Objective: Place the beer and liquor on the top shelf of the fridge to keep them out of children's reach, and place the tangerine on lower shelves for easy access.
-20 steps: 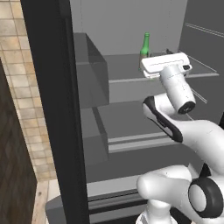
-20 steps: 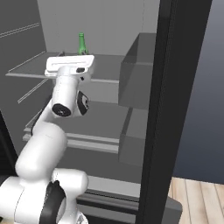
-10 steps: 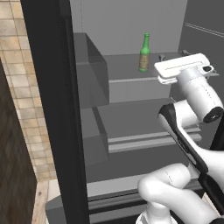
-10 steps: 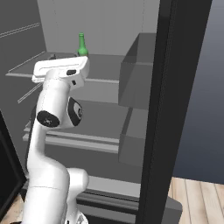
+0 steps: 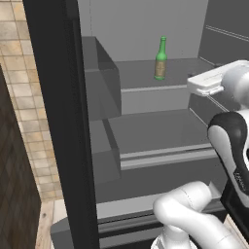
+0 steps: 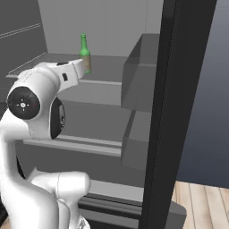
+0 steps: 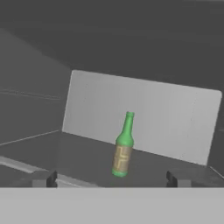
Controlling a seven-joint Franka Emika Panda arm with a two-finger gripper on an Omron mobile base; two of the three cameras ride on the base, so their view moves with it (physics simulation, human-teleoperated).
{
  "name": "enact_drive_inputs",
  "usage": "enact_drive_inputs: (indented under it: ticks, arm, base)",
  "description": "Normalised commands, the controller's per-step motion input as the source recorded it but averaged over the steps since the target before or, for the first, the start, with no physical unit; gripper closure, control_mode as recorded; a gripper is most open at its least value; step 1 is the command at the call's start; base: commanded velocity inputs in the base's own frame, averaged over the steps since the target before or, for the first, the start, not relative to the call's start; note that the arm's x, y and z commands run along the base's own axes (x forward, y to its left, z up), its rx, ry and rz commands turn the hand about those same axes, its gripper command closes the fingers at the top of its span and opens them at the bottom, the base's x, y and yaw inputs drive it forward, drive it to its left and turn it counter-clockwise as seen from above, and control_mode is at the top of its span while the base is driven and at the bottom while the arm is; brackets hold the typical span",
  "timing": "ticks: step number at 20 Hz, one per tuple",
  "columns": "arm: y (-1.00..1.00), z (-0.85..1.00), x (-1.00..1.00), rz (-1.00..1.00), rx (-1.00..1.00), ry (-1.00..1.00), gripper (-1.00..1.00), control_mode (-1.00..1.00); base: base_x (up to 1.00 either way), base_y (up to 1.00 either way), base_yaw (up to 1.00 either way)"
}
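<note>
The beer (image 5: 160, 59), a slim green bottle with a tan label, stands upright on the top shelf (image 5: 136, 74) of the fridge (image 5: 146, 29). My gripper (image 5: 195, 82) hangs to its right, in front of the shelf edge and clear of the bottle. In the right base view the beer (image 6: 84, 55) rises just behind the gripper (image 6: 79, 70). The hand view looks straight at the beer (image 7: 122, 148), which is well beyond the open gripper (image 7: 111, 178), and nothing lies between the fingertips (image 7: 43, 178). The liquor and the tangerine are out of view.
A lower shelf (image 5: 160, 133) with a thick pale lip lies under the top one. Boxy grey door bins (image 5: 101, 82) (image 6: 139, 76) hang on the black door (image 5: 53, 121) (image 6: 179, 107), beside the shelves. Wood floor (image 6: 201, 201) shows at the right.
The hand has drawn back from the beer, out from the shelf and sideways. The bottle stays upright on the top shelf, no longer screened by the hand.
</note>
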Motion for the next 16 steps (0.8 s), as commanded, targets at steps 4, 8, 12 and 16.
enact_drive_inputs:
  ticks: [4,8,12,16]
  arm:
    - [0.00,-0.32,-0.43,0.00,-0.08,0.49,-1.00,-1.00]
    - [0.01,-0.71,-0.39,0.00,-0.10,0.48,-1.00,-1.00]
    - [0.10,-0.89,-0.34,0.00,-0.14,0.50,-1.00,-1.00]
    - [0.10,-0.76,-0.19,-0.03,-0.13,0.44,-1.00,-1.00]
  base:
    - [0.00,0.00,0.00]
    - [0.00,0.00,0.00]
    - [0.00,0.00,0.00]
    - [0.00,0.00,0.00]
